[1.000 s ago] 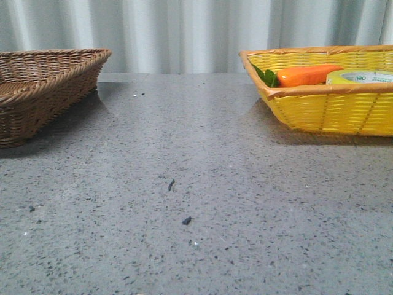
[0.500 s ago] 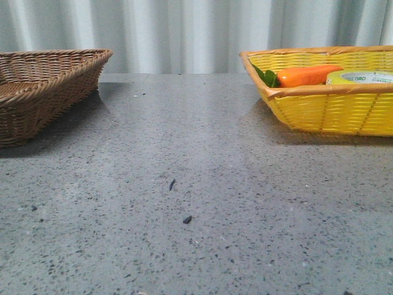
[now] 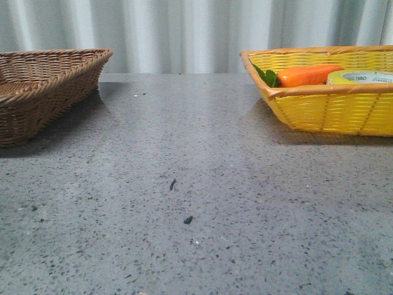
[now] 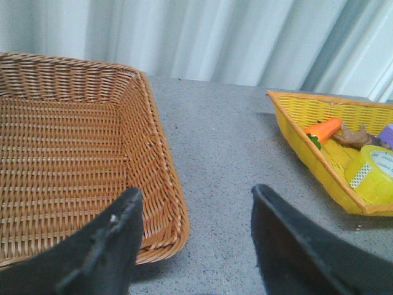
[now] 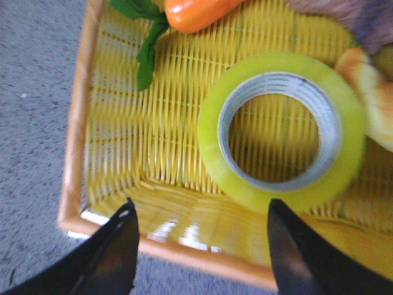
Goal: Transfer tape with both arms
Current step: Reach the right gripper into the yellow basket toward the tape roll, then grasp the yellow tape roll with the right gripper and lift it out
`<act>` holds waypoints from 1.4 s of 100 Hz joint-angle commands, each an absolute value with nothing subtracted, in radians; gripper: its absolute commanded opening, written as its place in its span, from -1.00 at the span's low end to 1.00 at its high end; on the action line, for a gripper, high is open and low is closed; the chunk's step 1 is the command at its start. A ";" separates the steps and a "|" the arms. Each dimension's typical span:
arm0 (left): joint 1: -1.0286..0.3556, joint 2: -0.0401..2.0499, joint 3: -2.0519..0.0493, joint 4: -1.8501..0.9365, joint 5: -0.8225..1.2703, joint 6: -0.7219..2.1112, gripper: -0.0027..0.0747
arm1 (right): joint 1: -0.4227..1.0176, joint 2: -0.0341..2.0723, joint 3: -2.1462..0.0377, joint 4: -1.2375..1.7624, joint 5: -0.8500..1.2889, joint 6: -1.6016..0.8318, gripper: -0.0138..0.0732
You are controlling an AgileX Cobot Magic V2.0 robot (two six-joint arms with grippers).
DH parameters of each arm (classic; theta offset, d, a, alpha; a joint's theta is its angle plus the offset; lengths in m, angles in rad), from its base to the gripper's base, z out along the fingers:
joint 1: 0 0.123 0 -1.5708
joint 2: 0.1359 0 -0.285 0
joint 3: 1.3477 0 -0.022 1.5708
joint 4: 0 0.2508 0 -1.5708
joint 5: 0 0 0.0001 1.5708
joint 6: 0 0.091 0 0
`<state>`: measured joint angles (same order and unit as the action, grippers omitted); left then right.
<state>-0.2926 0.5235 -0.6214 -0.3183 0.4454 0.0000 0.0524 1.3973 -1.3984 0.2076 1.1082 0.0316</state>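
Note:
The tape [image 5: 279,129], a pale yellow-green ring, lies flat in the yellow basket [image 5: 80,117]. It also shows in the front view [image 3: 359,77] and in the left wrist view [image 4: 371,175]. My right gripper [image 5: 199,212] is open and empty above the basket's near rim, a short way from the tape. My left gripper [image 4: 193,200] is open and empty above the table beside the brown basket [image 4: 153,160]. Neither gripper shows in the front view.
An orange carrot [image 5: 196,12] with green leaves [image 5: 144,46] lies in the yellow basket beyond the tape, with a bread-like item [image 5: 371,92] beside the tape. The brown wicker basket [image 3: 43,92] stands at the left. Grey speckled table [image 3: 196,196] lies between the baskets.

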 commanded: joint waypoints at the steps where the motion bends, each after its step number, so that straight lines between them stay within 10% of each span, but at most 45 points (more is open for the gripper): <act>1: -0.303 0.533 -0.657 -0.328 0.388 0.000 0.02 | 0.054 1.474 -1.454 0.234 1.088 0.007 0.21; 30: -0.303 0.533 -0.657 -0.328 0.428 0.000 0.02 | 0.054 1.661 -1.458 0.235 1.051 0.000 0.15; 48: -0.303 0.533 -0.654 -0.328 0.431 0.000 0.02 | 0.054 1.649 -1.482 0.229 1.008 0.000 -0.84; 100: -0.303 0.533 -0.654 -0.329 0.433 0.000 0.02 | 0.351 1.551 -2.093 0.229 0.977 0.000 -0.78; 140: -0.303 0.533 -0.654 -0.332 0.434 0.000 0.02 | 0.530 1.875 -2.128 0.161 1.090 0.007 -0.78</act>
<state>-0.2926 0.5235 -0.6214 -0.3162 0.4972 0.0000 0.5284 1.8345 -2.0988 0.2059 1.0880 0.0076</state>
